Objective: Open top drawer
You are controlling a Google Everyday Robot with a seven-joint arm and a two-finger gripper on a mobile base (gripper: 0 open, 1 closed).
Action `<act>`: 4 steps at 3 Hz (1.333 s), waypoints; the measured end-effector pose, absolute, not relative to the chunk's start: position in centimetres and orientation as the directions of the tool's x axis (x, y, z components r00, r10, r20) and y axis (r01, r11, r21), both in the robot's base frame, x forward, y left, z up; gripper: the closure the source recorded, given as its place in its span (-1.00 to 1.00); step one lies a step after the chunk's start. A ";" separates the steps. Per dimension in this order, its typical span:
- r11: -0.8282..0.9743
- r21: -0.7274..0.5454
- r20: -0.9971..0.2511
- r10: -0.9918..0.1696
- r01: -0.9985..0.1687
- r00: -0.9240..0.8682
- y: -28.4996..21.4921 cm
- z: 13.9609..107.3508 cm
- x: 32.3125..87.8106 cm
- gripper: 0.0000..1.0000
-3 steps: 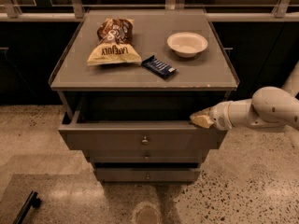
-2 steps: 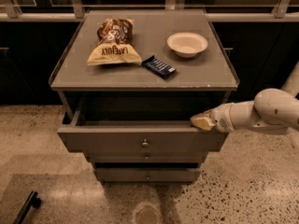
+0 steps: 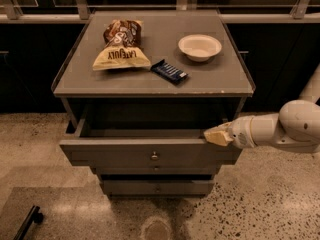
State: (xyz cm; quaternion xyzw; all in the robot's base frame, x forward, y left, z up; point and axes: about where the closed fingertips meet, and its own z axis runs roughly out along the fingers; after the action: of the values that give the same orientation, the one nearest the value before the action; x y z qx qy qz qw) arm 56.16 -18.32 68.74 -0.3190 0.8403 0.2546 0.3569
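Note:
The top drawer (image 3: pixel 115 153) is the widest grey drawer, with a small round metal knob (image 3: pixel 154 156) at the centre of its flat front. It stands pulled out from the grey cabinet (image 3: pixel 150 86), with its dark inside showing. My gripper (image 3: pixel 216 135) comes in from the right on a white arm (image 3: pixel 280 129) and rests at the drawer's upper right front corner, touching the top edge of the front panel.
On the cabinet top lie a chip bag (image 3: pixel 121 46), a dark snack bar (image 3: pixel 169 71) and a white bowl (image 3: pixel 199 47). Two narrower drawers (image 3: pixel 155 186) sit below. The floor is speckled; a dark object (image 3: pixel 27 223) lies at the bottom left.
The drawer front has come slightly further out toward the camera, and my gripper has stayed at its right corner.

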 end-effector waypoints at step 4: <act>0.686 0.232 -0.736 -0.339 -0.689 -0.586 -18.2 66.0 59.3 1.00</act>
State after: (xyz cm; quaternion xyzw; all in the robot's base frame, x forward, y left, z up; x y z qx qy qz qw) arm 59.30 -18.17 66.00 -0.3014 0.8525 0.2569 0.3411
